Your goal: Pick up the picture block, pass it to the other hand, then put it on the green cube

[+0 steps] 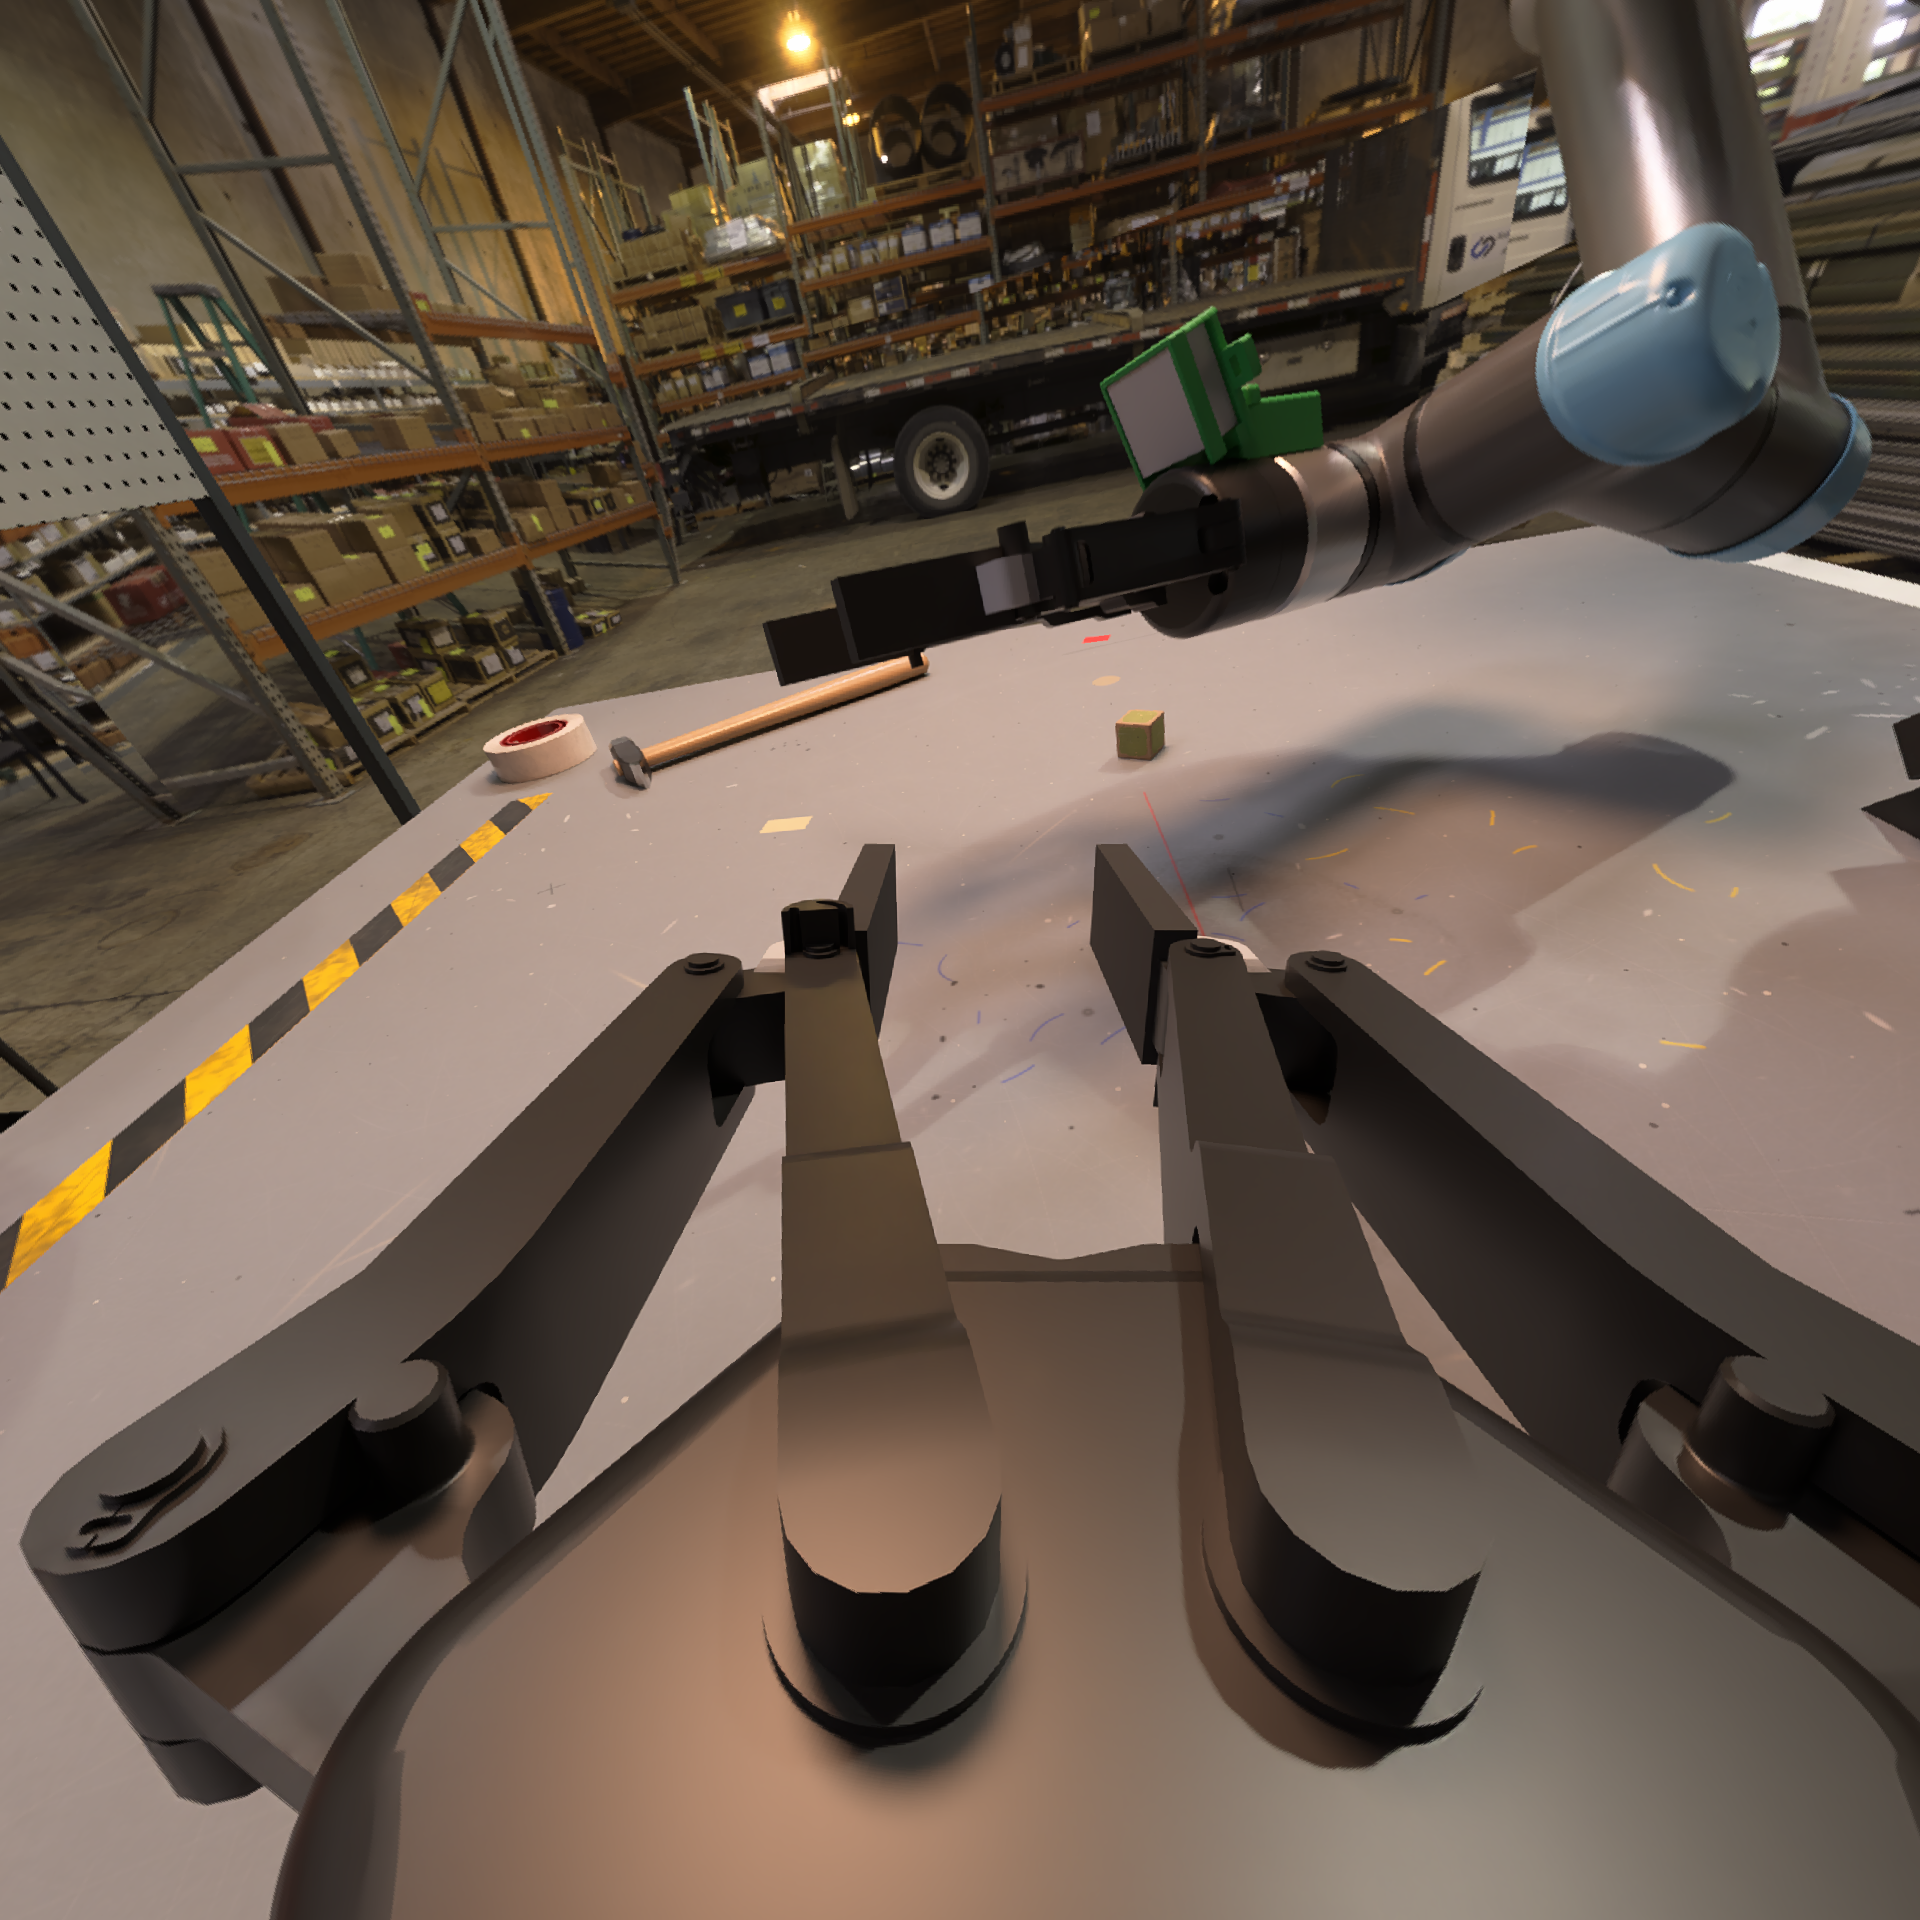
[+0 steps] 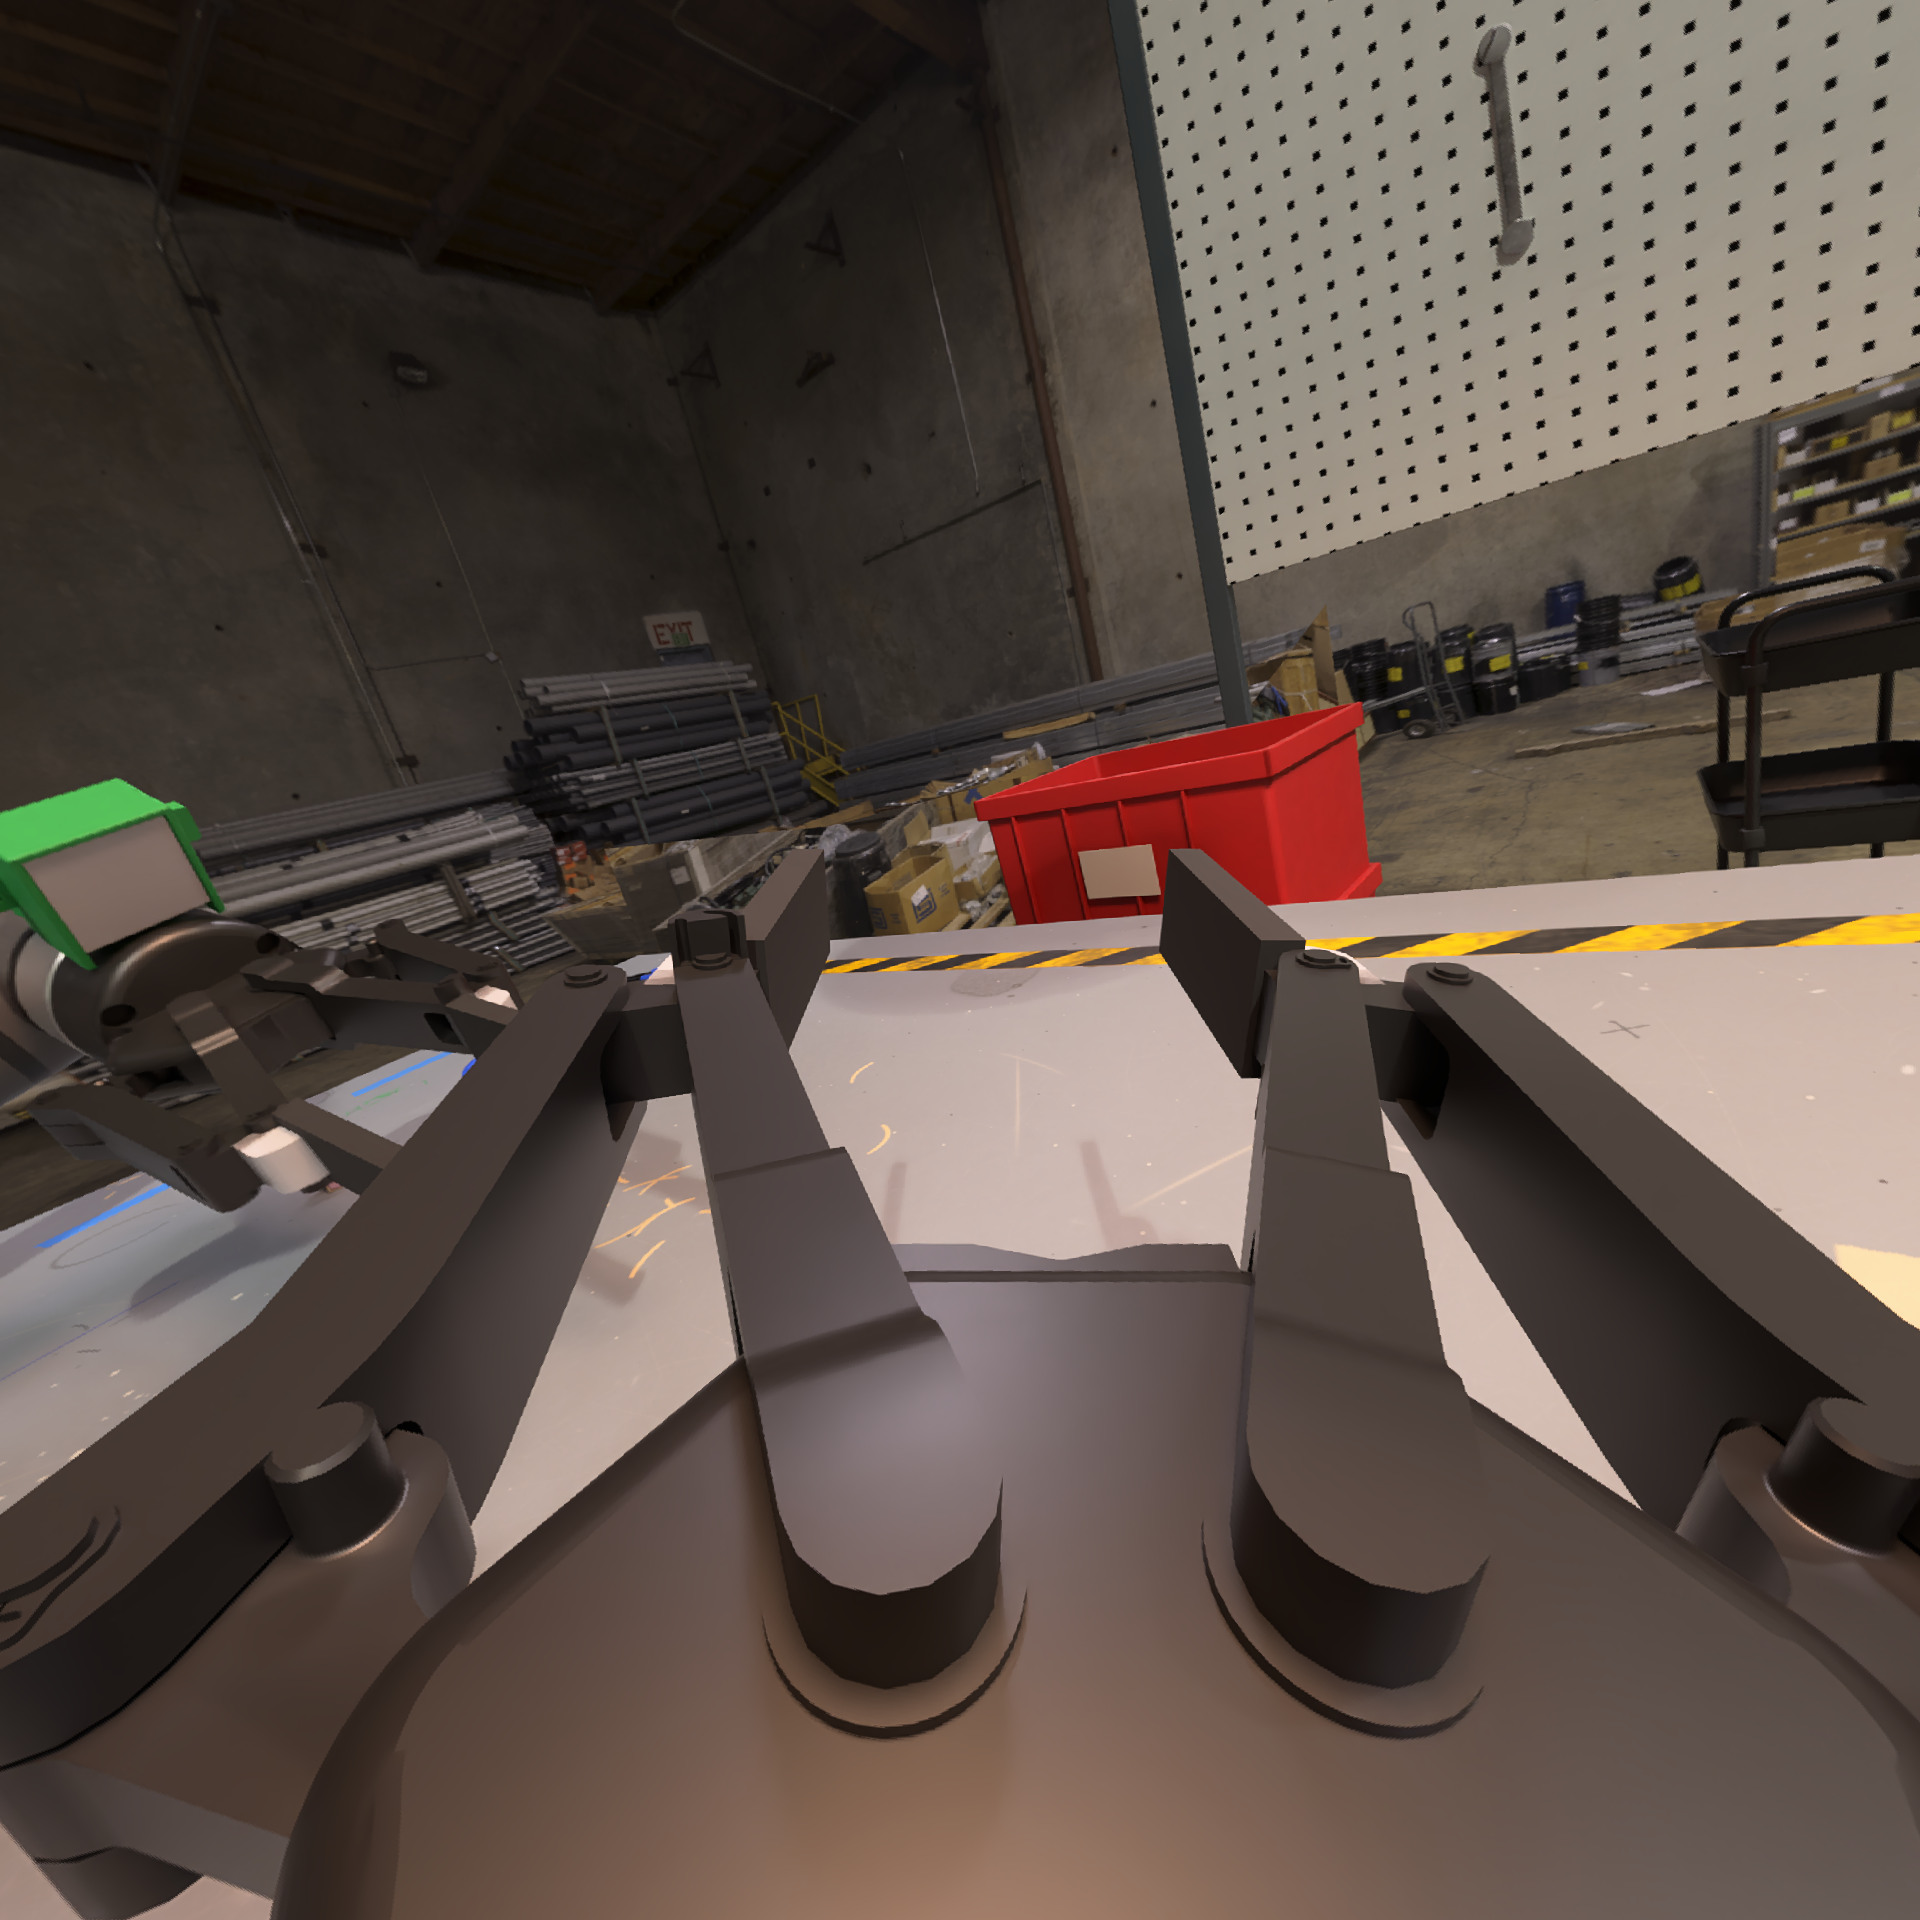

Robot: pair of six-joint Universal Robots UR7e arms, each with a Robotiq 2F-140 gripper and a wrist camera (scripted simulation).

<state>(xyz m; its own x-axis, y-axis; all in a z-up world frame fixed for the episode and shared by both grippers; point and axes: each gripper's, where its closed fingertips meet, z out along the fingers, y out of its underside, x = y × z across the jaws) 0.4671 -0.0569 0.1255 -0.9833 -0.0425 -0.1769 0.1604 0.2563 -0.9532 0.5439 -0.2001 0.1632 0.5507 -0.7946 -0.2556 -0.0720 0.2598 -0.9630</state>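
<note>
My left gripper [image 1: 992, 914], jaws apart and empty, hovers over the table [image 1: 623, 987] with the small block [image 1: 1140, 734] lying far and slightly right of it, nearer to my right gripper [image 1: 831, 629], likewise open and empty.

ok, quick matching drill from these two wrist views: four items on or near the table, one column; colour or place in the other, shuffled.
Items:
1. tape roll
2. hammer
3. small cube
4. bin

Descriptions:
A. red, on the floor beyond the table's striped edge
B. wooden handle, lying flat
C. white with red core, near the table corner
D. olive-green, standing alone mid-table

Pairs: 1-C, 2-B, 3-D, 4-A
</note>
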